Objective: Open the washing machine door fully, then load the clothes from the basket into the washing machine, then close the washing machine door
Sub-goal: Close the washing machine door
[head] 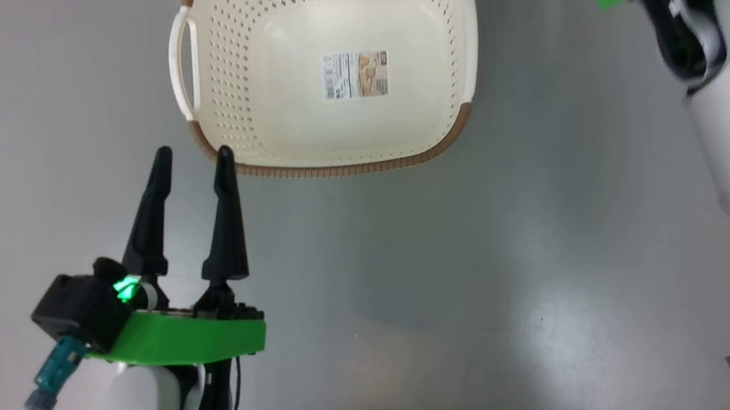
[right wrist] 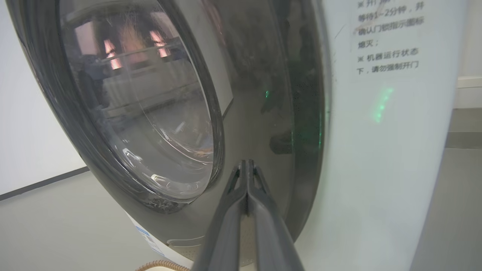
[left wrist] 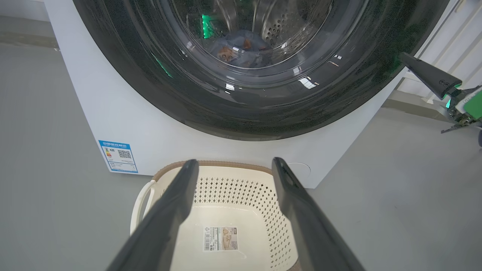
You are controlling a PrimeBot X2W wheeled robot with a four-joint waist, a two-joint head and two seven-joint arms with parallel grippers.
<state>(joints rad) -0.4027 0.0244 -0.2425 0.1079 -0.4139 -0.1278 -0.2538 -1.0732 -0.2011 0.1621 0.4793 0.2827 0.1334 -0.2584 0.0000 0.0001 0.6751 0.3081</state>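
- No work in this step for the left hand (head: 193, 153), at the lower left of the head view, fingers spread wide with nothing between them, tips just short of the basket (head: 346, 168); best parked there, clear of the door.
- Leave the basket on the floor (head: 452, 278) at the top centre, bare down to its sticker (head: 355, 74); judged emptied, so count loading as done.
- Finish the closing with the right hand (right wrist: 246, 162), fingers pinched tight together on nothing, tips at the glossy black ring of the washing machine door (right wrist: 263, 94), lower centre of the right wrist view.
- Push squarely into the ring near its outer edge, never on the bulging glass. With the door seemingly flush against the washing machine (left wrist: 124, 120), probably hold pressure until the latch catches.
- Look for the clothes (left wrist: 237, 47) behind the glass, top centre of the left wrist view, lying low in the drum.
- Cannot tell true contact of the fingertips with the ring from a mere meeting with their reflection.
- Cannot make out any latch or handle, nor any gap at the seam; firmly shut or only resting, unclear.
- Cut off at the top of the left wrist view: the door's upper half.
- Hard to read through glare and warped glass: the clothes' shape and spread.
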